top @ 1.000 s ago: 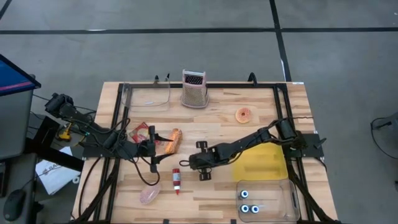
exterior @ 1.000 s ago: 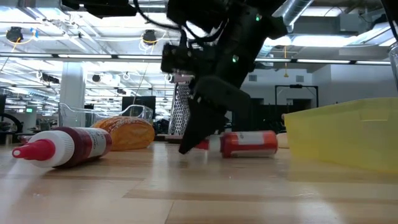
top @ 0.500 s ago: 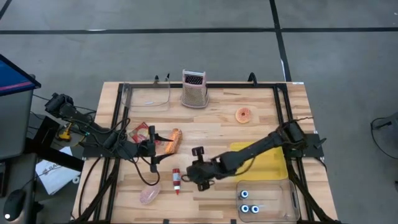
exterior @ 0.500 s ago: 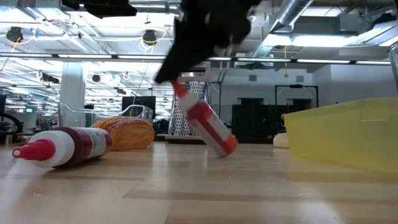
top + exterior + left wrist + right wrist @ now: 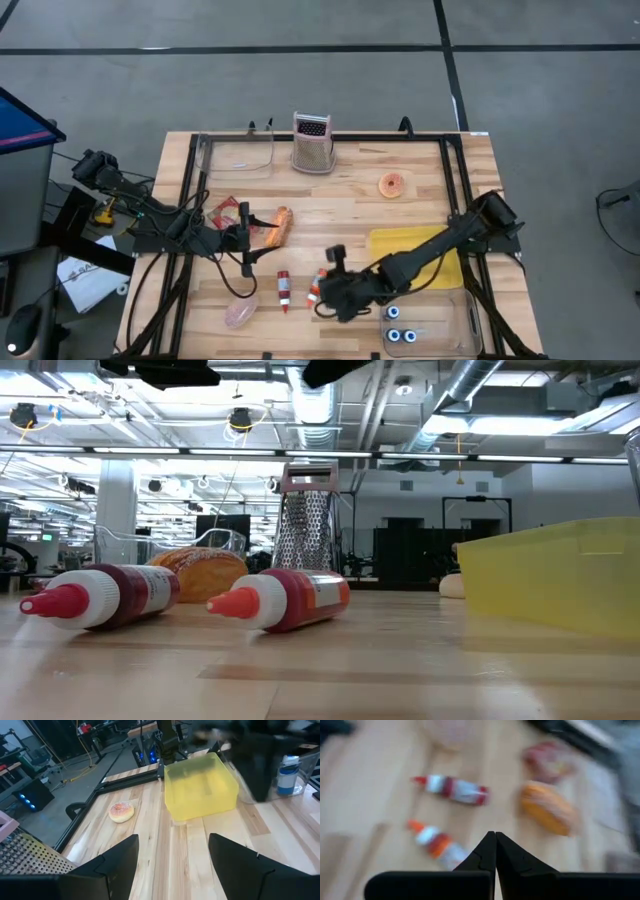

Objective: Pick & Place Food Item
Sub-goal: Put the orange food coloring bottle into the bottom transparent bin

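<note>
Hovering above the table's near edge, the right gripper [image 5: 322, 296] was pinched fully closed on nothing, beside an orange-capped sauce bottle [image 5: 313, 292] lying loose (a red-capped bottle [image 5: 284, 290] lay just beyond). No food looked grasped yet; a next pick would call for spreading those fingers. The left gripper [image 5: 247, 240] waited part-open and empty near the bread roll [image 5: 279, 226].

High view looks straight down on the whole table [image 5: 420, 170]. Low view sits at tabletop height, close to two sauce bottles [image 5: 285, 598], facing the room behind. Both show the grater [image 5: 312, 142]; the left wrist view faces the yellow bin [image 5: 200, 787].
</note>
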Action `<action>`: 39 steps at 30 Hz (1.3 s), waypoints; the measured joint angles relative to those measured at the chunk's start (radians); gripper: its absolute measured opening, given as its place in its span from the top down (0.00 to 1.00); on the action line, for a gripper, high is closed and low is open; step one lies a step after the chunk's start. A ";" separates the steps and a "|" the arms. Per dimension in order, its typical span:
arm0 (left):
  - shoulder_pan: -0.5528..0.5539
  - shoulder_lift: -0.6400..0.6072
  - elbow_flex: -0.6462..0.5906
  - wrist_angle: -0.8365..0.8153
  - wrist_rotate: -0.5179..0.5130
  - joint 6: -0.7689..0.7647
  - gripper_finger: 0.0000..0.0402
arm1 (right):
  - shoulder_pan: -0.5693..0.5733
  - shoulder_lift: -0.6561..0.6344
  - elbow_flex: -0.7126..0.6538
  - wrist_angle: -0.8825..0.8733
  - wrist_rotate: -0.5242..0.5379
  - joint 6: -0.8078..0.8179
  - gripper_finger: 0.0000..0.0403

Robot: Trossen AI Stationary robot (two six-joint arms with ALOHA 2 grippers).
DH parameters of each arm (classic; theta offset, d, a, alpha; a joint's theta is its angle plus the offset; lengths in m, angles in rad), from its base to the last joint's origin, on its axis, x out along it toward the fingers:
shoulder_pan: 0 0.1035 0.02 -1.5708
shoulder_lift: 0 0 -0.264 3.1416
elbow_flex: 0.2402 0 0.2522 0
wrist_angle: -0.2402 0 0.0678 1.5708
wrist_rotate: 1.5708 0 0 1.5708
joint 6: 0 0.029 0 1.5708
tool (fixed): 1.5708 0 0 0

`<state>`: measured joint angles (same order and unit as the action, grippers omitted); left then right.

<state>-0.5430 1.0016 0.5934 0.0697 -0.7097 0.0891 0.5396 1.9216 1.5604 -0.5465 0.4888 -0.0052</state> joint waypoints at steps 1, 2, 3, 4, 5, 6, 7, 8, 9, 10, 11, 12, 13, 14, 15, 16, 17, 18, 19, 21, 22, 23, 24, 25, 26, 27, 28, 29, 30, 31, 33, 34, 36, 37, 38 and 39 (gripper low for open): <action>0.000 0.000 0.000 0.001 0.000 0.000 0.41 | 0.000 0.011 0.000 0.004 -0.067 -0.019 1.00; 0.000 0.000 0.000 0.001 0.000 0.000 0.41 | 0.002 0.023 0.000 0.004 -0.131 -0.028 1.00; 0.000 0.000 0.000 0.001 0.000 -0.001 0.41 | 0.002 0.038 0.000 0.002 -0.187 -0.035 0.99; 0.000 0.000 0.000 0.001 0.000 -0.002 0.41 | 0.000 0.057 0.000 -0.001 -0.241 -0.041 0.98; 0.000 0.000 0.000 0.001 0.000 -0.005 0.41 | 0.000 0.075 0.000 -0.003 -0.285 -0.045 0.97; 0.000 0.000 0.000 0.001 0.000 -0.008 0.41 | -0.001 0.093 -0.001 -0.003 -0.308 -0.050 0.95; 0.000 0.000 0.000 0.001 0.000 -0.008 0.41 | -0.003 0.111 -0.002 -0.001 -0.319 -0.059 0.93; 0.000 0.000 0.000 0.001 0.000 -0.008 0.41 | -0.004 0.129 -0.002 0.009 -0.327 -0.077 0.90; 0.000 0.000 0.000 0.001 0.000 -0.008 0.41 | -0.006 0.144 -0.002 0.021 -0.330 -0.104 0.87; 0.000 0.000 0.000 0.001 0.000 -0.008 0.41 | -0.007 0.157 -0.002 0.030 -0.327 -0.127 0.84; 0.000 0.000 0.000 0.001 0.000 -0.008 0.41 | -0.007 0.168 -0.002 0.051 -0.328 -0.151 0.81; 0.000 0.000 0.000 0.001 0.000 -0.008 0.41 | -0.006 0.177 -0.002 0.082 -0.330 -0.177 0.78; 0.000 0.000 0.000 0.000 0.000 -0.008 0.41 | -0.004 0.180 -0.002 0.111 -0.332 -0.206 0.74; 0.000 0.000 0.000 0.000 0.000 -0.008 0.41 | -0.003 0.184 -0.002 0.136 -0.332 -0.239 0.71; 0.000 0.000 0.000 0.000 0.000 -0.008 0.41 | -0.001 0.188 -0.001 0.163 -0.332 -0.268 0.67; 0.000 0.000 0.000 0.000 0.000 -0.008 0.41 | 0.001 0.192 0.000 0.187 -0.331 -0.292 0.64; 0.000 0.000 0.000 0.000 0.000 -0.008 0.41 | 0.005 0.194 0.000 0.196 -0.330 -0.315 0.61; 0.000 0.000 0.000 0.000 0.000 -0.008 0.41 | 0.005 0.194 -0.001 0.206 -0.330 -0.337 0.57; 0.000 0.000 0.000 0.000 0.000 -0.008 0.41 | 0.003 0.194 -0.001 0.220 -0.331 -0.357 0.55; 0.000 0.000 0.000 -0.001 0.000 -0.008 0.41 | -0.002 0.194 0.000 0.232 -0.331 -0.372 0.50; 0.000 0.000 0.000 -0.001 0.000 -0.008 0.41 | -0.008 0.194 0.000 0.234 -0.333 -0.379 0.49; 0.000 0.000 0.000 -0.001 0.000 -0.008 0.41 | -0.013 0.194 -0.001 0.238 -0.339 -0.386 0.48; 0.000 0.000 0.000 -0.001 0.000 -0.008 0.41 | -0.018 0.194 -0.001 0.245 -0.348 -0.391 0.48; 0.000 0.000 0.000 -0.001 0.000 -0.008 0.41 | -0.024 0.194 0.000 0.253 -0.360 -0.395 0.48; 0.000 0.000 0.000 -0.001 0.000 -0.008 0.41 | -0.028 0.194 0.000 0.257 -0.363 -0.397 0.48; 0.000 0.000 0.000 -0.001 0.000 -0.008 0.41 | -0.033 0.194 0.000 0.259 -0.364 -0.400 0.48; 0.000 0.000 0.000 -0.001 0.000 -0.008 0.41 | -0.038 0.194 -0.001 0.260 -0.365 -0.408 0.49; 0.000 0.000 0.000 -0.001 0.000 -0.008 0.41 | -0.041 0.194 -0.001 0.265 -0.368 -0.415 0.50; 0.000 0.000 0.000 -0.001 0.000 -0.008 0.41 | -0.045 0.194 -0.001 0.271 -0.378 -0.421 0.50; 0.000 0.000 0.000 -0.001 0.000 -0.008 0.41 | -0.047 0.194 -0.001 0.275 -0.387 -0.423 0.51; 0.000 0.000 0.000 -0.001 0.000 -0.008 0.41 | -0.053 0.217 0.006 0.297 -0.396 -0.421 0.52; 0.000 0.000 0.000 -0.001 0.000 -0.008 0.41 | -0.055 0.231 0.009 0.304 -0.404 -0.425 0.52; 0.000 0.000 0.000 -0.001 0.000 -0.008 0.41 | -0.055 0.274 0.025 0.277 -0.418 -0.437 0.52; 0.000 0.000 0.000 -0.001 0.000 -0.008 0.41 | -0.054 0.301 0.047 0.279 -0.414 -0.454 0.52; 0.000 0.000 0.000 -0.002 0.000 -0.008 0.41 | -0.052 0.318 0.064 0.240 -0.400 -0.476 0.51; 0.000 0.000 0.000 -0.002 0.000 -0.008 0.41 | -0.048 0.330 0.085 0.193 -0.378 -0.496 0.51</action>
<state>-0.5430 1.0012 0.5930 0.0677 -0.7097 0.0807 0.4912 2.2516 1.6453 -0.3538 0.1112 -0.5016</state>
